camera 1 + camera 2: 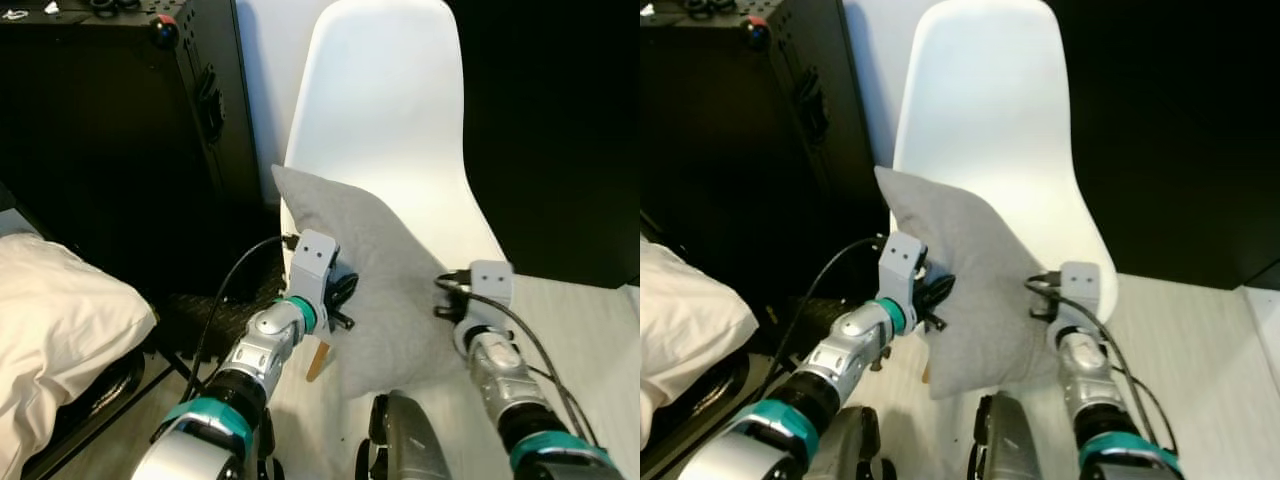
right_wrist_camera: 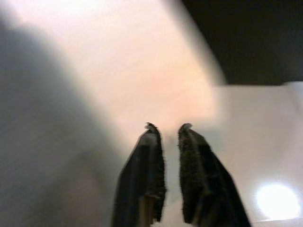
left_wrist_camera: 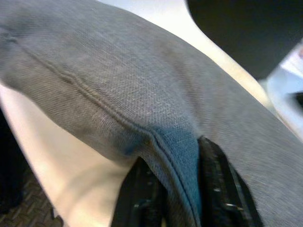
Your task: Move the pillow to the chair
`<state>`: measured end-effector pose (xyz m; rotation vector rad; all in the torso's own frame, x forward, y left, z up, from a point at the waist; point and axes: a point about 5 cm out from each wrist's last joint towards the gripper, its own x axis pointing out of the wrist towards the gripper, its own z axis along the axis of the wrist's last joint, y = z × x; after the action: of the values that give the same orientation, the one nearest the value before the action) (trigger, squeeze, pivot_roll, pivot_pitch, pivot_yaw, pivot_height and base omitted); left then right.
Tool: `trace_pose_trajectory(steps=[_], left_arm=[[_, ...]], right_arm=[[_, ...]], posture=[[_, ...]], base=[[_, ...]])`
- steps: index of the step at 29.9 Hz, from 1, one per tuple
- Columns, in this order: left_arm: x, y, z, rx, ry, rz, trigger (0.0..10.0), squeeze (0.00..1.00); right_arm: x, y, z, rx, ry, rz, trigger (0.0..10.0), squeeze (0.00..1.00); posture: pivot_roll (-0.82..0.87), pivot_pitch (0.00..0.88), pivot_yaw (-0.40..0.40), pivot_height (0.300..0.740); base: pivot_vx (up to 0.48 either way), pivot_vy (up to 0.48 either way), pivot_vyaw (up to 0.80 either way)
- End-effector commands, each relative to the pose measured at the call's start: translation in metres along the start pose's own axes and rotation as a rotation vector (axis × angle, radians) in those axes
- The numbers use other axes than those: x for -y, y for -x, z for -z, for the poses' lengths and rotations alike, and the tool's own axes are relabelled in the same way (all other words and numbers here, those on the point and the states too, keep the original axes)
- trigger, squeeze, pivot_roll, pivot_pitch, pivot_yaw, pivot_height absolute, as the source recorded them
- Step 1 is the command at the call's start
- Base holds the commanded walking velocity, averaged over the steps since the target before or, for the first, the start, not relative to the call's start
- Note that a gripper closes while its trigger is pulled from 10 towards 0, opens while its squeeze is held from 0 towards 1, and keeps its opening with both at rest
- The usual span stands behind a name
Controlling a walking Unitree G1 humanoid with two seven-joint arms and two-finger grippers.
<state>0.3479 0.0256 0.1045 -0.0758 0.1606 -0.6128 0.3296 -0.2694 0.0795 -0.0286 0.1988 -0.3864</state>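
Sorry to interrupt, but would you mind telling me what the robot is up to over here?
The robot is putting a grey pillow on the white chair. Its left gripper has its fingers pinched on the pillow's seam edge, and the pillow leans over the chair's seat and lower backrest. The right gripper sits just beside the pillow's other side, over the seat, fingers nearly together and holding nothing. A white cushion lies off to the robot's left.
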Motion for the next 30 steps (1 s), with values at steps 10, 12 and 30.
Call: trace_pose_trajectory(steps=[10,12,30], left_arm=[[0.020,-0.016,-0.031,0.122,0.006,0.021,10.0,1.00],[0.010,-0.014,-0.035,0.149,0.047,-0.001,10.0,0.00],[-0.064,0.025,-0.036,0.242,-0.014,-0.184,10.0,0.00]], right_arm=[[0.011,0.000,-0.012,0.096,-0.005,0.126,10.0,1.00],[0.020,-0.001,-0.017,0.124,-0.012,0.182,10.0,0.38],[0.019,0.003,-0.020,0.190,-0.015,0.193,10.0,0.00]], posture=[[-0.01,0.134,0.086,0.621],[-0.01,0.129,0.081,0.621],[0.03,0.094,0.024,0.621]], base=[[0.000,0.000,0.00],[0.000,0.000,0.00],[0.000,0.000,0.00]])
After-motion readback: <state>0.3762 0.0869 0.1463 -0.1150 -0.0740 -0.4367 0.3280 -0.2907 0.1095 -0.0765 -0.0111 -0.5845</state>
